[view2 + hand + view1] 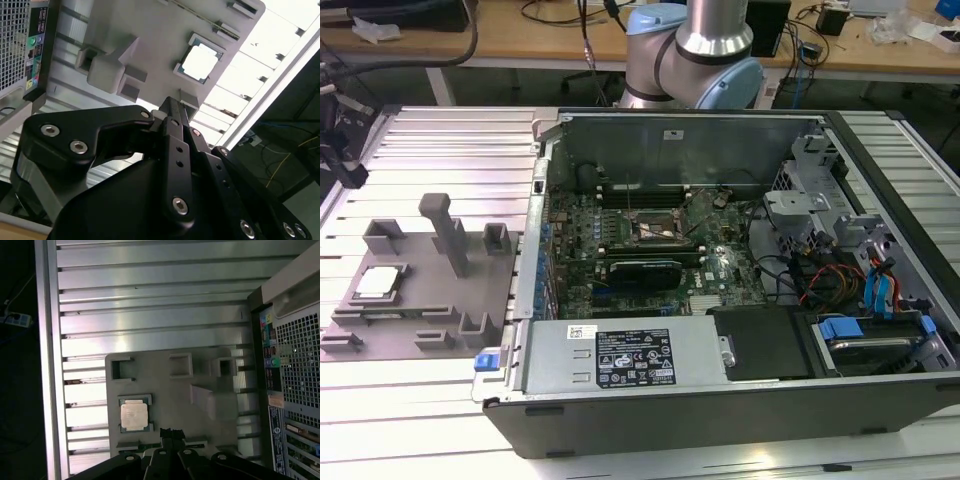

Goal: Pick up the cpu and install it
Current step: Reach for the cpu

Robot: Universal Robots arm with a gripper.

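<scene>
One cpu (134, 416) (seated in grey fixture (165, 385)) lies near the closed fingers (166, 433).

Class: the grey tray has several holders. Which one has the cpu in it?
The one at the exterior view's left edge of the grey tray: the silvery cpu lies in it. The other brackets and tall post look empty, except the pair of brackets holding a memory stick.
</scene>
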